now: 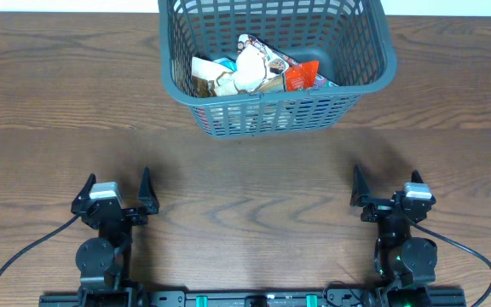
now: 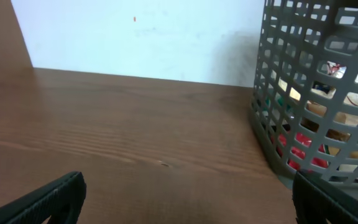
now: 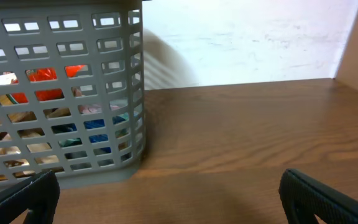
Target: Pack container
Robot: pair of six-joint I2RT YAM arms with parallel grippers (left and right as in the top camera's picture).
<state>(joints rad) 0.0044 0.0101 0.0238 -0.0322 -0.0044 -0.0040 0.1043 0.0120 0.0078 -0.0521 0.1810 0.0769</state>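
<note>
Listing hazards first: the container [image 1: 262, 115], a large grey-teal lattice basket, stands on the table [image 1: 254, 188] with its far part cut off by the overhead frame. Snack packs [image 1: 258, 72] lie heaped inside it, some showing through the slots in both wrist views. Risk one, judged: any reach toward the container that comes in low could strike its near wall and shove it away from the arms, since nothing braces it on the near side. Risk two, judged: the heap inside is loose and uneven, so a further pack dropped on top could slide against a wall or ride up toward the rim rather than settle. Risk three, judged: no loose pack shows on the wood in front of the container, so a grasp attempted there would close on nothing; the packing looks finished or close to it. Left gripper [image 1: 118, 183]: in front of the container and off to its left, well apart from it, fingers spread wide, holding nothing, touching nothing. Right gripper [image 1: 386, 183]: in front of the container and off to its right, well apart, fingers likewise spread wide, empty, in contact with no object
</note>
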